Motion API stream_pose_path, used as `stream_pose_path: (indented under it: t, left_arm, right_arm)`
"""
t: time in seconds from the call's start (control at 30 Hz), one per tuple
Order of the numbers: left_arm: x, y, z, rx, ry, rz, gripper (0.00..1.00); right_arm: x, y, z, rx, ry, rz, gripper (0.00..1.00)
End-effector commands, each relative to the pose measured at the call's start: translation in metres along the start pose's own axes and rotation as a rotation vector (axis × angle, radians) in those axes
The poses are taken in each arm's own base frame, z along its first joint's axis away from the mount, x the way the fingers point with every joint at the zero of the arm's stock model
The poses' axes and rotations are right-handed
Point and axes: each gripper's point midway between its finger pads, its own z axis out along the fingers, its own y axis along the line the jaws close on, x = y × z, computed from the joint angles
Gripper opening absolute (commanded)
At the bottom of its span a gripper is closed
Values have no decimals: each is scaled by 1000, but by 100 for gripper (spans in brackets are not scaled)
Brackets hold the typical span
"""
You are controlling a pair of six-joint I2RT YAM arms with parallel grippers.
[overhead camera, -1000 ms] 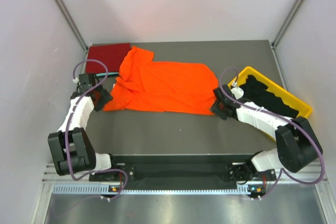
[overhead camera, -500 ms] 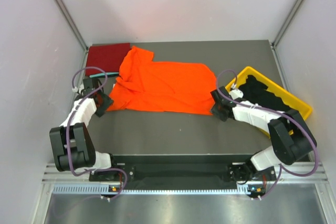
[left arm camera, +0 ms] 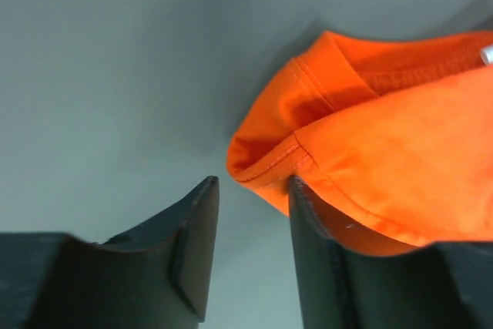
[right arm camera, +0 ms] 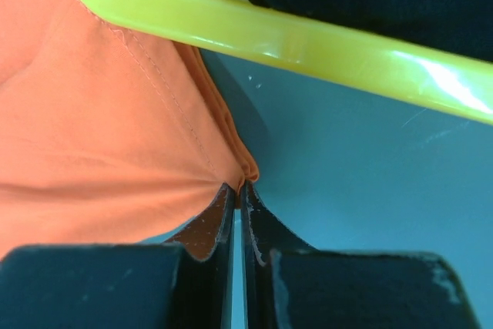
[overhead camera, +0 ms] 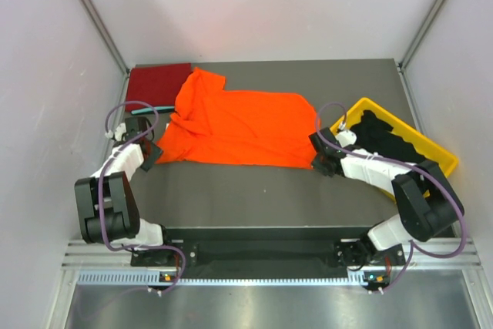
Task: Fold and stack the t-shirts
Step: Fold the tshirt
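Note:
The bright orange t-shirt (overhead camera: 239, 125) lies spread across the middle of the table. My right gripper (overhead camera: 316, 156) is at its near right corner, and in the right wrist view the gripper (right arm camera: 240, 188) is shut on that pinched corner (right arm camera: 115, 136). My left gripper (overhead camera: 152, 150) is at the shirt's near left corner. In the left wrist view it (left arm camera: 253, 190) stands open, the orange hem (left arm camera: 266, 166) just ahead of the gap and the right finger over the cloth. A folded dark red t-shirt (overhead camera: 158, 82) lies at the back left, a teal strip (overhead camera: 146, 110) at its front edge.
A yellow bin (overhead camera: 443, 161) stands at the right, holding black t-shirts (overhead camera: 393, 140). Its rim (right arm camera: 308, 44) runs close above my right gripper. Grey walls close in the left, right and back of the table.
My right gripper has shut on the orange shirt's near right corner. My left gripper has slid a little nearer along the shirt's left corner and its jaws have narrowed.

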Motion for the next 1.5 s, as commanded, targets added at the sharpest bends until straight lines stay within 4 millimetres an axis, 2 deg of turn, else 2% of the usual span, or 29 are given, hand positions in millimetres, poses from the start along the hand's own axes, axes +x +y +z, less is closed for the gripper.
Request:
stream_pose_path:
  t: [0.0,0.07,0.1,0.17,0.27,0.47,0.53,0.6,0.67,0.7,0.73,0.77,0.8,0.97,1.1,1.27,1.37,1.47]
  left_arm:
    - [-37,-11,-2,6,-128,1,36]
    - [-39,-13,-2,15,-135,3,24]
    - [-38,-14,0,19,-126,14,12]
    - [-40,-16,-1,23,-124,23,2]
    - [-44,-13,-4,3,-136,42,0]
    - [-56,-1,-22,-41,-198,50,0]
    - [-59,-5,-27,-22,-197,71,0]
    - [-61,-9,-34,4,-198,78,13]
    - [-51,-11,-34,41,-168,56,40]
    - [-41,-7,-32,55,-143,41,43]
    - [-44,-3,-30,83,-133,0,45]
    - [-38,-9,-31,147,-95,-19,45]
    - [-35,0,-26,154,-72,-49,45]
    - [-39,-2,-22,215,-26,-96,45]
    - [-31,-8,-16,253,18,-109,44]
    - [-26,-1,-4,222,24,-90,44]
    - [-30,3,3,191,2,-72,44]
    - [-36,-1,12,188,5,-54,43]
  right_arm:
    - [-8,-7,-2,23,-58,-48,0]
    - [-12,-6,-6,8,-70,-67,0]
    - [-12,-5,-7,0,-70,-76,0]
    - [-15,3,-11,-51,-78,-111,0]
    - [-9,9,-15,-112,-51,-173,0]
    - [-3,-4,-20,-120,-44,-233,0]
    - [-1,-5,-21,-127,-38,-237,0]
    - [4,-4,-22,-150,-24,-232,0]
    - [8,-4,-20,-158,-9,-225,0]
    - [8,-3,-21,-164,-10,-222,0]
    - [9,-3,-20,-166,-6,-221,0]
    - [11,-3,-20,-165,-3,-222,0]
    - [10,-4,-20,-165,-4,-218,0]
    - [9,-2,-23,-184,-12,-220,0]
    - [9,1,-22,-191,-12,-226,0]
    - [9,5,-22,-205,-4,-226,0]
    - [8,6,-22,-206,-8,-229,0]
    - [7,6,-22,-204,-11,-237,0]
